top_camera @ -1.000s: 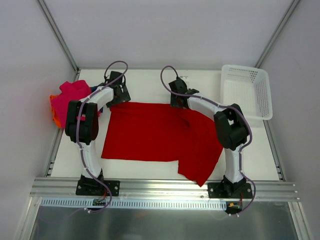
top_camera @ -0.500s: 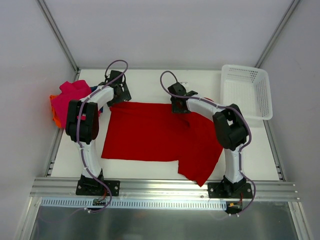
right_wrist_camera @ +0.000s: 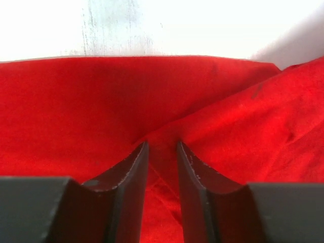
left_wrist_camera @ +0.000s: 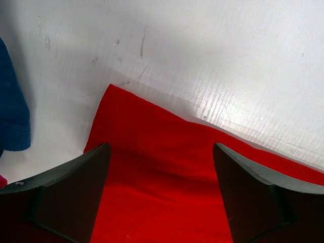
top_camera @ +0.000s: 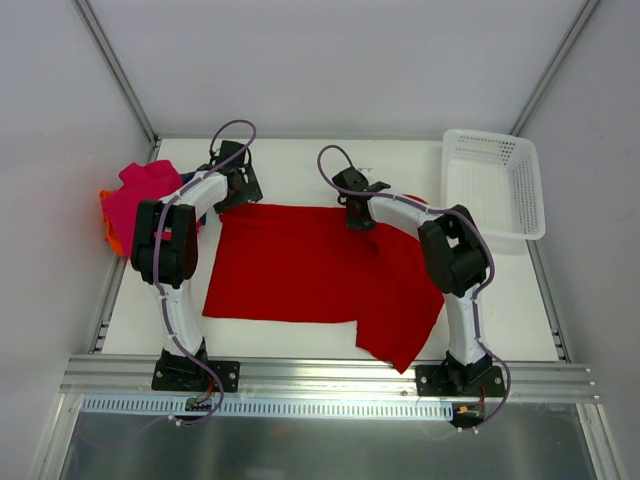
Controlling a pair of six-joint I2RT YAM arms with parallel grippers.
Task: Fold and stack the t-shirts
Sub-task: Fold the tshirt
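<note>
Soft red t-shirt (top_camera: 300,265) spread flat, my right gripper (right_wrist_camera: 162,148) closing on its raised fold, my left gripper (left_wrist_camera: 162,149) agape above its far corner

Four soft cloth t-shirts are showing in all: one bright red t-shirt (top_camera: 300,265), one magenta-pink t-shirt (top_camera: 145,190), one orange t-shirt (top_camera: 110,236) with only an edge peeking out, and one dark blue t-shirt (left_wrist_camera: 12,111). One white plastic mesh basket (top_camera: 490,135) is standing alongside. Two white-and-black robot arms are reaching in, the left arm (top_camera: 170,250) and the right arm (top_camera: 455,260). One white table (top_camera: 300,170) is bearing everything.
</note>
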